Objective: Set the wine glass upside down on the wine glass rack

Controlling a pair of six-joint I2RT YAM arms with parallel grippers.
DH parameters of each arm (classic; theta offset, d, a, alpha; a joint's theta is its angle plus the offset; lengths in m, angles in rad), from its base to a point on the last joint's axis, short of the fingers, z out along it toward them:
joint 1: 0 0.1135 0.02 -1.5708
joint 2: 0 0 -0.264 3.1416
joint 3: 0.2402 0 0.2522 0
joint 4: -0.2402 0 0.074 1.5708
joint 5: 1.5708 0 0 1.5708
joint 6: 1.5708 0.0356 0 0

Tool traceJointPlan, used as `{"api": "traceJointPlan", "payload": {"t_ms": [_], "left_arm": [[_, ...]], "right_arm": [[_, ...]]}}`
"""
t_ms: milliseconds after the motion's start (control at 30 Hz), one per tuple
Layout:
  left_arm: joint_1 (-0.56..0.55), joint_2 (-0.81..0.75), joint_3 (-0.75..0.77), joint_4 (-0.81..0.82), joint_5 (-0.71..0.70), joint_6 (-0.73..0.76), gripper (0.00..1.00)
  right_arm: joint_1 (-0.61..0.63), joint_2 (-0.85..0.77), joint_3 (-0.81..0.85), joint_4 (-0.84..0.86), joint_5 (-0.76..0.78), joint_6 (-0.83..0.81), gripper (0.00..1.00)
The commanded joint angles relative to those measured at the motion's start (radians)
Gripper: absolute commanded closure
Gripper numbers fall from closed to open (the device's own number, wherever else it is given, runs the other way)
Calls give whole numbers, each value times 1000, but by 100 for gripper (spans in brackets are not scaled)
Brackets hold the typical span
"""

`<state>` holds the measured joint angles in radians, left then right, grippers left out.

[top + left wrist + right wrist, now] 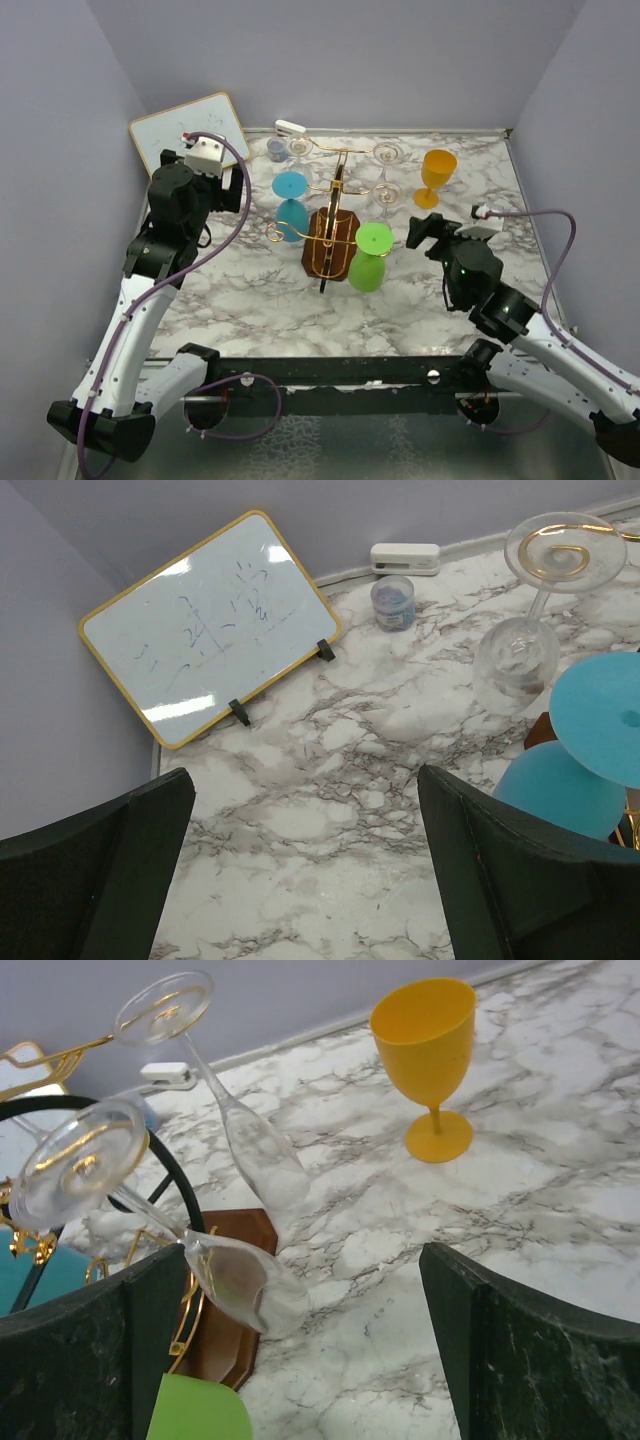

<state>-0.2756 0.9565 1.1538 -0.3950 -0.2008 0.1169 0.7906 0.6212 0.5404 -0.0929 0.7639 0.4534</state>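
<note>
Yellow wine glass [437, 175] upright near rack [330, 245]

Rack [335, 205] gold wire, base [330, 257] brown. Blue glass [290, 186] left of rack, green glass [367, 270] at rack's right front, yellow goblet [438, 165] farther right. Table [250, 310] white marble, grey veins.

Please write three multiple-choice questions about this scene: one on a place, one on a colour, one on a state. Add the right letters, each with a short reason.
1. Where is the yellow wine glass?
A. on the table, right of the wine glass rack
B. hanging on the rack
C. in a gripper

2. What colour is the glass hanging nearest the arm bases?
A. blue
B. clear
C. green

3. How are the two grippers?
A. both shut
B. both open, empty
C. one holds a glass

Answers: A, it stands upright on the marble. C, the green glass hangs at the front. B, the left gripper and right gripper show nothing between spread fingers.
</note>
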Motion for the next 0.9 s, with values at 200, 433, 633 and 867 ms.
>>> {"api": "traceJointPlan", "payload": {"t_ms": [200,433,633,867], "left_arm": [[34,-35,27,-104,116,-45,1],[41,-34,47,-137,162,-35,1],[42,6,97,-221,239,26,1],[54,53,157,-271,194,74,1]], "right_arm": [[-335,481,527,-478,-207,82,1],[-616,660,698,-397,-445,19,16],[-643,882,872,-407,-463,-20,31],[-699,1045,961,-403,-460,-9,40]]}}
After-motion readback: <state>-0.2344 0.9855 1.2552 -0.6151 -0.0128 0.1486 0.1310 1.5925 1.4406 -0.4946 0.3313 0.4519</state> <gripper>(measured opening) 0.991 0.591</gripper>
